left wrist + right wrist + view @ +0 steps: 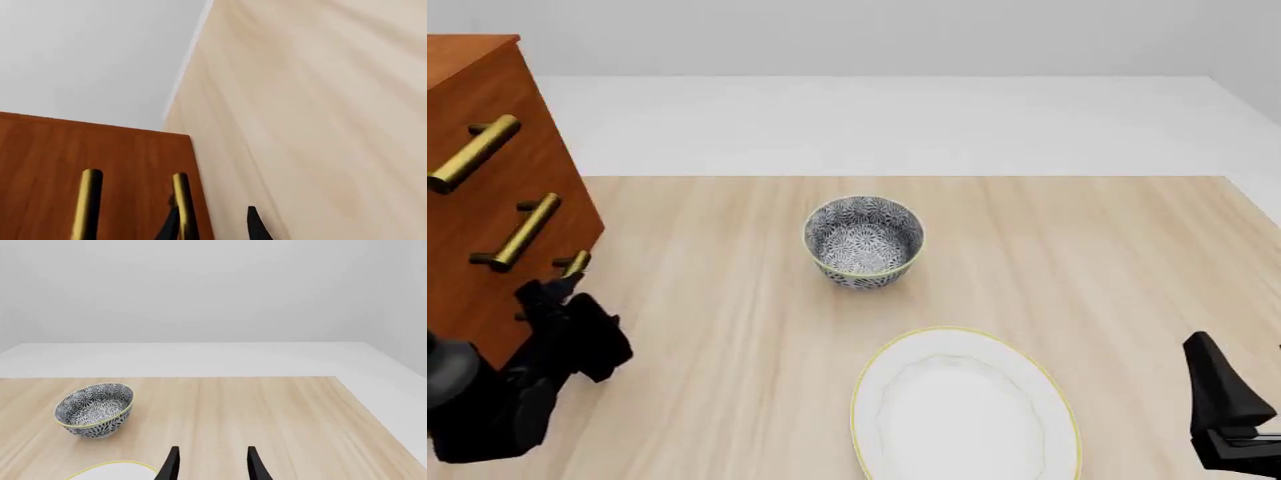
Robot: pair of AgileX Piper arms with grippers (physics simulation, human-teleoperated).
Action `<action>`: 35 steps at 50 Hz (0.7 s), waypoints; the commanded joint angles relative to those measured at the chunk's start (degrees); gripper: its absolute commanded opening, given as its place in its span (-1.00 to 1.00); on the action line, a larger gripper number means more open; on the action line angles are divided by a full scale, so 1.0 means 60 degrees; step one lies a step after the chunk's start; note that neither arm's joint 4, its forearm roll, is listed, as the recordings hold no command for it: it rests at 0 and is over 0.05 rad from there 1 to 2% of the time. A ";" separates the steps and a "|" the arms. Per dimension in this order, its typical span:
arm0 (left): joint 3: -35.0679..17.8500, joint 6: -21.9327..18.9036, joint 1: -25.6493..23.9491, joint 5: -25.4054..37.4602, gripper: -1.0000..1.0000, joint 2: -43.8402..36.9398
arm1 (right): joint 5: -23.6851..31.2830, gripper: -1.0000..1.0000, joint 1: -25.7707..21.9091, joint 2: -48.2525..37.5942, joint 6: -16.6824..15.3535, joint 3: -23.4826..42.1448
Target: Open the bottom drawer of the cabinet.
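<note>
Your left gripper [550, 295] is at the cabinet [481, 200], at about 9 o'clock on the table [1094, 250] in the front view, right up against the lowest of the three drawer fronts. The bottom drawer [487, 315] is mostly hidden behind your arm there; only the far end of its brass handle [575, 263] pokes out just above the gripper. In the left wrist view, one dark fingertip [170, 227] overlaps a brass bar [184, 205] while the other finger stands apart from it over the tabletop, so the fingers are spread with the bar at one of them, but you cannot tell whether they straddle it. The drawer front looks flush with the cabinet face, not pulled out. Your right gripper [211, 465] is parked at roughly 4 o'clock, fingers parted and holding nothing, well apart from the cabinet. A patterned bowl [864, 241] sits near the table's centre, and a white plate [965, 412] with a yellow rim lies at 6 o'clock.
</note>
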State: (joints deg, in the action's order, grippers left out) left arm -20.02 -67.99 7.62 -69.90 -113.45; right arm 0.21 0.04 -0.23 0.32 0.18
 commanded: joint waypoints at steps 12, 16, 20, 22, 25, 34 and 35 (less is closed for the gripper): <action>-0.0321 -0.0658 0.0745 0.0001 1.00 -0.0332 | 0.0000 1.00 -0.0001 0.0001 0.0000 0.0000; -0.0436 -0.0722 0.0858 0.0001 1.00 -0.0432 | 0.0001 1.00 0.0000 -0.0001 0.0000 0.0000; -0.0544 -0.0833 0.0949 0.0001 1.00 -0.0532 | 0.0000 1.00 0.0000 0.0000 -0.0001 0.0000; -0.0673 -0.0889 0.1009 0.0001 1.00 -0.0662 | 0.0000 1.00 0.0001 0.0000 0.0000 0.0000; -0.0744 -0.0958 0.1061 0.0001 1.00 -0.0723 | 0.0000 1.00 -0.0002 0.0000 0.0000 0.0000; -0.0976 -0.1025 0.1139 0.0000 1.00 -0.1059 | -0.0001 1.00 -0.0001 0.0000 0.0002 0.0000; -0.1020 -0.1038 0.1178 0.0000 1.00 -0.1135 | 0.0000 1.00 -0.0002 0.0000 0.0002 0.0000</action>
State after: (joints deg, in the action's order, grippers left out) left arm -22.85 -58.67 12.53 -69.91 -115.56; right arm 0.21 0.04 -0.23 0.33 0.18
